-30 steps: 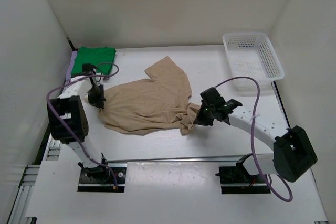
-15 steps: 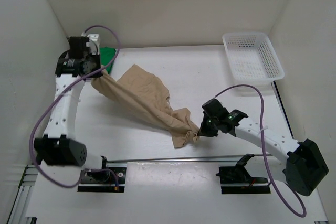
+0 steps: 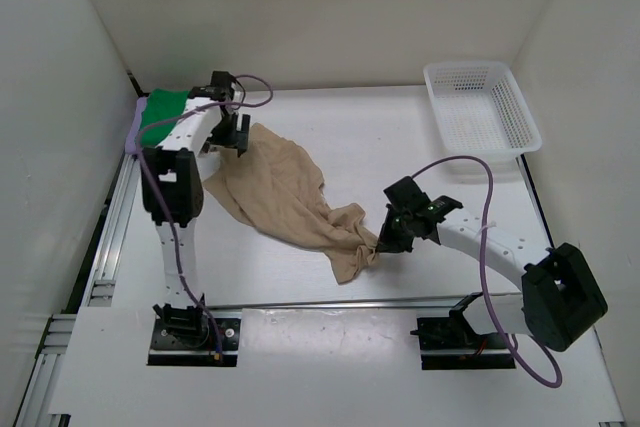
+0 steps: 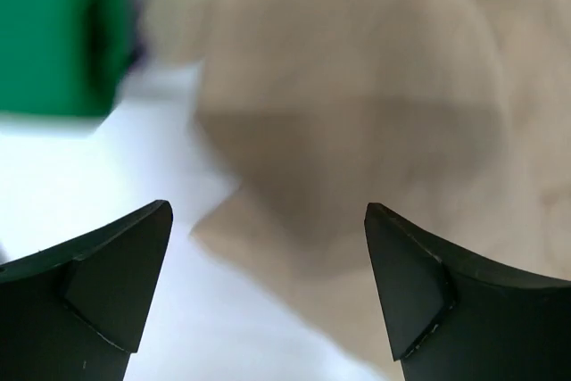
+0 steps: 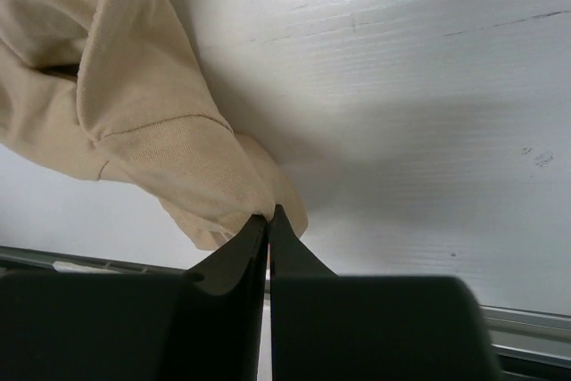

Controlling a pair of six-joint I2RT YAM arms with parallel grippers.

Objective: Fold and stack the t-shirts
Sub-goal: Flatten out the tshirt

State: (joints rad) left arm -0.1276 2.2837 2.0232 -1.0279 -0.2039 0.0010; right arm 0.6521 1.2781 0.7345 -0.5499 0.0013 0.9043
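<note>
Pinching the near corner of the crumpled beige t-shirt (image 3: pixel 285 202), the right gripper (image 5: pixel 268 219) is clamped tight, while the left gripper (image 4: pixel 268 220) gapes wide and empty over its far end, beside the folded green t-shirt (image 3: pixel 163 112).

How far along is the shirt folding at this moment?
Done: green shirt looks folded on the purple shirt, back left. In hand: right gripper pinches the crumpled beige shirt; left gripper open above it. Left: fold and stack it.

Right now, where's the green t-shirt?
Top view: the green t-shirt lies folded at the far-left corner of the table, on the lavender shirt, just left of the open left gripper and the beige shirt.
</note>
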